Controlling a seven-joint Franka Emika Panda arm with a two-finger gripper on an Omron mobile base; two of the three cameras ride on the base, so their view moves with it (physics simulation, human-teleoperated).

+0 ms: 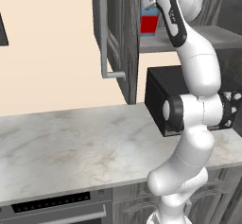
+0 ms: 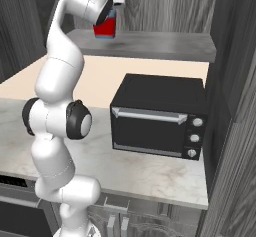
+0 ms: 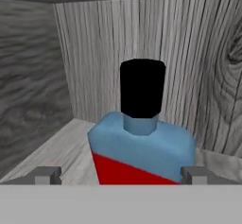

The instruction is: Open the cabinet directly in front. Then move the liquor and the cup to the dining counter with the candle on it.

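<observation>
The liquor (image 3: 142, 145) stands upright on the shelf of the cabinet (image 1: 116, 34), near the back wall and clear of the inner left corner as the hand view shows it. It is a squarish bottle with a pale blue upper body and sloping shoulders, a red label that cuts across its lower half at a slant, a short blue neck, and a tall black cap that looks wider than the neck. The cabinet is dark grey wood grain inside and out, its left door swung wide open with a long silver bar handle (image 1: 105, 38) running down its edge. The gripper (image 3: 120, 175) is raised to shelf height in front of the bottle, its two fingers spread wide apart, both in front of the bottle; neither fingertip (image 3: 47, 175) touches the bottle, so nothing is held. In the left base view the bottle shows just beside the arm's forearm, blue over red, on the shelf edge. Below the cabinet shelf a black microwave (image 2: 160, 118) sits on the marble counter (image 1: 61, 142), and the bottle stands above and to the left of it in the right base view.
</observation>
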